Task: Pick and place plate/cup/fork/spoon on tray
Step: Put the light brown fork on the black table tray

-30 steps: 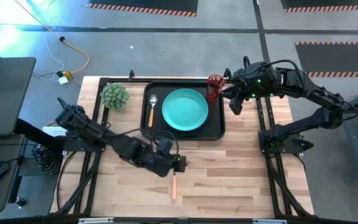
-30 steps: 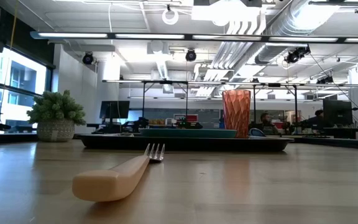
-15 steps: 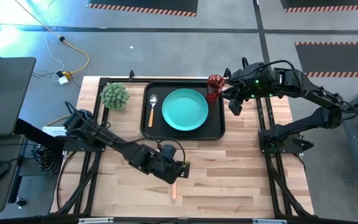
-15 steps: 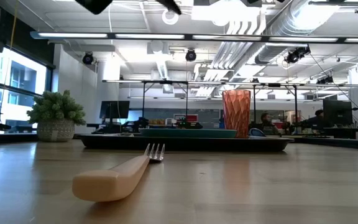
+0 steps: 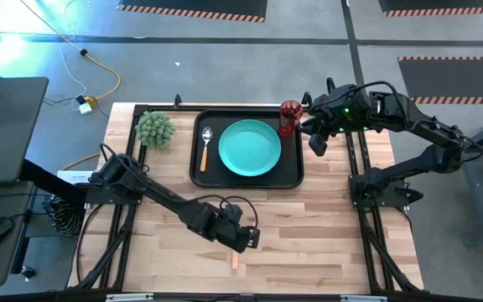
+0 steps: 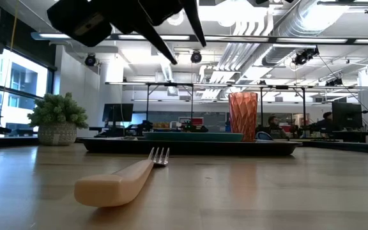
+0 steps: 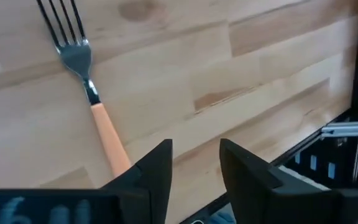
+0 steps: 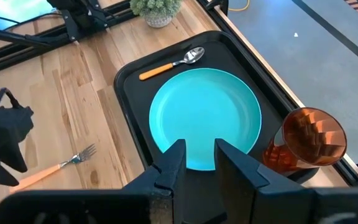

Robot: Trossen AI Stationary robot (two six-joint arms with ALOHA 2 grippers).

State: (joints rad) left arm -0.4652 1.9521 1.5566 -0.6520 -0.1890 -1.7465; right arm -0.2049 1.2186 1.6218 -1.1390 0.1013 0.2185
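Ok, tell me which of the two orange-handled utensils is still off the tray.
The fork. It lies on the bare wooden table, under the left claw, while the spoon already sits inside the black tray beside the teal plate.

No legible text, label, brand, number or sign anywhere (0 readable marks)

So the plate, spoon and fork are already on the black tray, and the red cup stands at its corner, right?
Not quite: the fork isn't on the tray. It lies on the bare wooden table, below the left gripper, as the high view shows. The plate, spoon and cup are as you said.
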